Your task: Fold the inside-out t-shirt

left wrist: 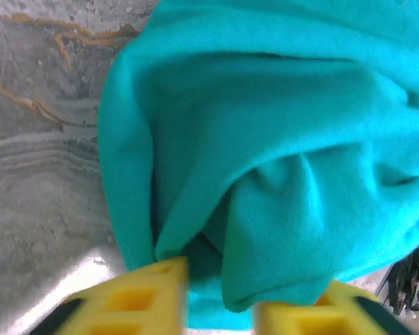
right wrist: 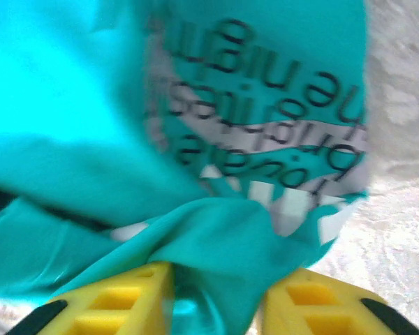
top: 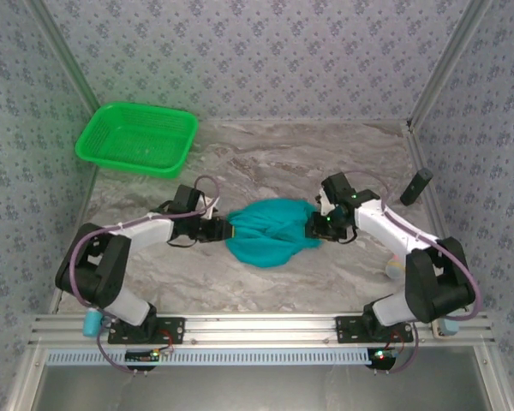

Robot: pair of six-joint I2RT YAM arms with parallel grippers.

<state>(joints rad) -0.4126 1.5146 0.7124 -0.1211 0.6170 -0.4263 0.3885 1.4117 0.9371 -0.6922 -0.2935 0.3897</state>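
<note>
Two hands on the cloth, one at each end. The left hand is opening at the shirt's left edge, its yellow fingers apart. The right hand is opening at the opposite edge, cloth loose between its fingers just below the lettering. That wrist view is blurred, so how many layers lie there I'd only guess, likely more than one.

The shirt lies in the middle of the surface, a rounded heap between the two hands, nothing flat yet. Gripping opposite ends would make sense: draw them apart and the heap can spread before any fold is tried.

Room? Plenty. Bare surface lies beyond the heap and back toward the near rail. The basket sits well apart in the far left corner. A black block stands near the right wall, close to where the right arm would swing outward, so that's the tighter side.
</note>
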